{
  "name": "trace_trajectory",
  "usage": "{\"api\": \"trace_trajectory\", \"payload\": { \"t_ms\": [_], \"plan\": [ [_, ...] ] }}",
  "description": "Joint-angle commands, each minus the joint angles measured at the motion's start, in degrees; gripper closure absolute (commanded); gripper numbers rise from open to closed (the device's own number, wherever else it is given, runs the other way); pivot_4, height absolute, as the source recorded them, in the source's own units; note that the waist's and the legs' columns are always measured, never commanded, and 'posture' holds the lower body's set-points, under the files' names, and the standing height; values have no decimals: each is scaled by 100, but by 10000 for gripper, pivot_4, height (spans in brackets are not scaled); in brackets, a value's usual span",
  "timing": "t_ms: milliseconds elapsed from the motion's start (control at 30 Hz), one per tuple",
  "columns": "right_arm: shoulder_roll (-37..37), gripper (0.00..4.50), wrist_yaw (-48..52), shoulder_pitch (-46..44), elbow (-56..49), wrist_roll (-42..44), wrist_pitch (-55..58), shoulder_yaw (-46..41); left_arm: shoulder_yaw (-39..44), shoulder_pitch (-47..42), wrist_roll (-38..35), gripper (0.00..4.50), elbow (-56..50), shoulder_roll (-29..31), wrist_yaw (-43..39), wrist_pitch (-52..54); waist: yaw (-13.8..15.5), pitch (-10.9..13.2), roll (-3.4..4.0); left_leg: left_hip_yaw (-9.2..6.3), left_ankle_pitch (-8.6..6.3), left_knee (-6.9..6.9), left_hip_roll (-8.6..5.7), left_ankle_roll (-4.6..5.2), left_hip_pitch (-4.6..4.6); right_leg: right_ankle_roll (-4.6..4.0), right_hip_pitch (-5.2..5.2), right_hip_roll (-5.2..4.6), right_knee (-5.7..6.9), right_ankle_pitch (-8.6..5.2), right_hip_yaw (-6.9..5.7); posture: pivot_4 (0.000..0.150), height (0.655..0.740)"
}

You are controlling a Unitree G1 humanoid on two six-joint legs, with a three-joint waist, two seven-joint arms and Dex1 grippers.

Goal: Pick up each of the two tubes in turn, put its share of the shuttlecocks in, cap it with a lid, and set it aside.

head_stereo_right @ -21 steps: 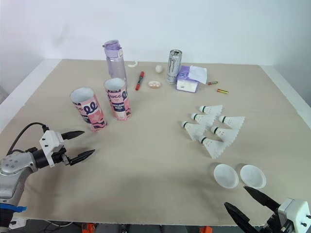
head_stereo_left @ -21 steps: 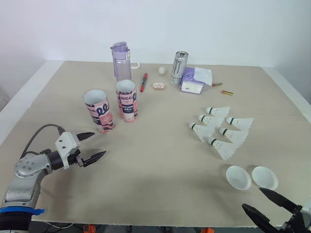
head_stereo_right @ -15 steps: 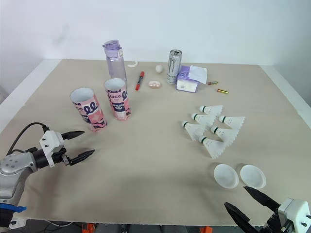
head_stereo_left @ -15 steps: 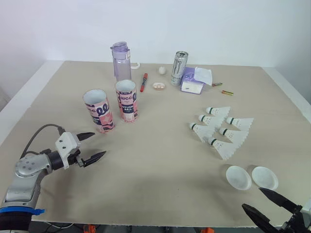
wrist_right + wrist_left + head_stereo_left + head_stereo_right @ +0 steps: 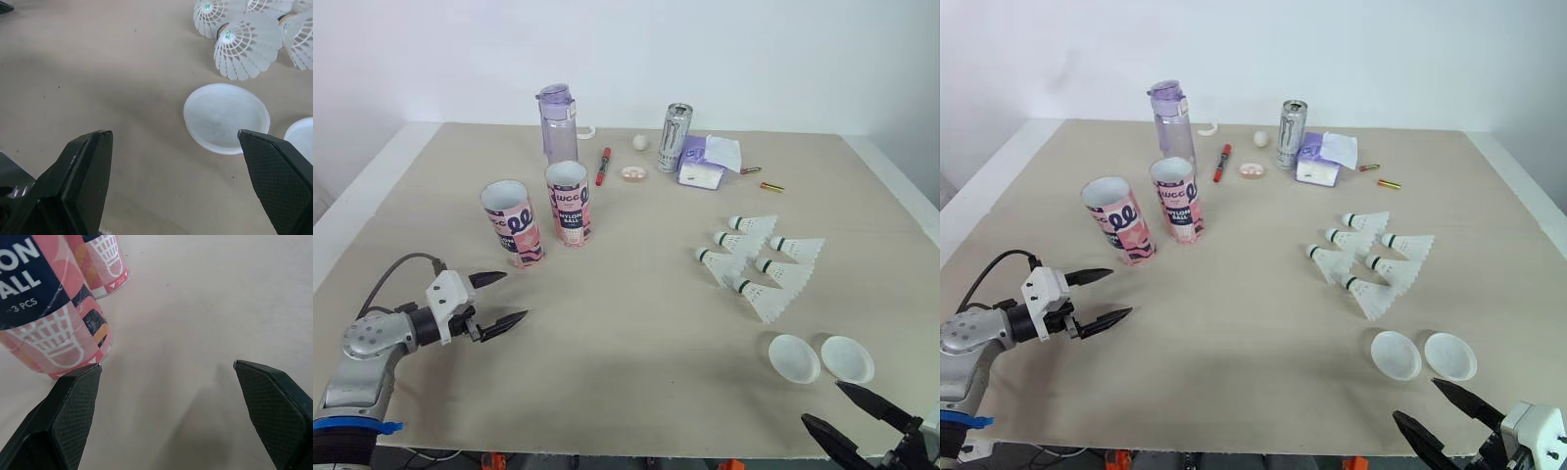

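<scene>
Left pink printed cardboard tube (image 5: 514, 225) and right pink printed cardboard tube (image 5: 568, 204) both stand upright, uncapped, side by side on the beige table (image 5: 636, 333). Left gripper (image 5: 514, 297) hovers just in front of the left one, fingers spread wide, empty. Right gripper (image 5: 822, 402) is wide open too, near two round white plastic lids (image 5: 793, 357), six white shuttlecocks (image 5: 764, 299) lying beyond them

Left tube (image 5: 513, 223) and right tube (image 5: 568, 203), pink and open-topped, stand close together; six white shuttlecocks (image 5: 766, 300) lie clustered; two round lids (image 5: 793, 358) lie just beside them.
</scene>
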Motion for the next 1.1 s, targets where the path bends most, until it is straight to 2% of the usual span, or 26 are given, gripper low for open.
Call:
{"api": "trace_trajectory", "payload": {
  "t_ms": [33,133,267,367,400,433,467,500,600,733,867,1100],
  "plan": [
    [-132,1104,100,64,-237,-68,-161,-147,77,-140,-57,0,-50,4,41,-150,0,0,0,0,0,0,0,0,0,0,0,0,0,0,0,1500,7400],
    [-384,1104,-91,-159,-626,160,137,-168,135,-89,-127,0,-251,-116,240,-43,0,0,0,0,0,0,0,0,0,0,0,-2,0,0,-4,1500,7400],
    [-1124,1104,-498,-1190,-1206,591,765,236,172,357,-239,0,-873,-340,658,272,-6,-2,-1,13,0,4,7,0,6,1,1,-24,0,11,-29,1500,7400],
    [-1742,1104,-742,-3183,-1016,885,1469,1279,392,844,-412,0,-1675,-603,1308,721,18,-3,-1,8,-2,3,17,-3,7,-7,4,-15,0,9,-51,1500,7400],
    [-1801,1104,-736,-3733,-850,905,1631,1600,444,937,-429,0,-1856,-670,1481,799,-35,-1,-22,9,-1,3,5,-3,4,0,8,-14,0,5,-56,1500,7400],
    [-1780,1104,-705,-4155,-678,835,1714,1862,486,1004,-433,0,-1997,-735,1616,874,-30,14,-18,8,-1,2,7,-3,14,-2,18,-2,-1,3,-56,1500,7400],
    [-1746,1104,-650,-4504,-516,739,1763,2094,514,1061,-421,0,-2117,-789,1746,944,-68,26,-49,16,-5,27,36,-8,9,-6,14,-18,-8,35,-67,1500,7400],
    [-1661,1104,-573,-4973,-305,620,1811,2412,568,1164,-378,0,-2274,-885,1945,1010,-60,30,-54,31,-4,29,52,-7,35,-13,25,-11,-10,48,-70,1500,7400],
    [-1431,1104,-249,-6139,332,357,1894,3266,715,1520,-289,0,-2701,-1154,2518,1190,-27,30,-57,29,-3,27,41,-5,32,-12,27,-5,-10,47,-75,1500,7400],
    [-1166,1104,31,-6811,1051,-19,1772,3801,782,1708,-131,0,-2828,-1330,2863,1190,-10,37,-53,42,-4,24,65,-7,40,-24,38,2,-11,35,-93,1500,7400],
    [-784,1104,410,-7459,2275,-631,1202,4299,913,1556,-36,0,-2739,-1580,3480,1357,3,36,-56,47,-12,20,68,-19,39,-36,37,18,-10,29,-91,1500,7400],
    [-315,1104,710,-7992,3393,-1244,492,4551,698,1108,-43,0,-2378,-1608,3626,1552,-8,39,-54,56,-12,24,93,-20,50,-50,35,53,-8,45,-89,1500,7400]
  ]
}}
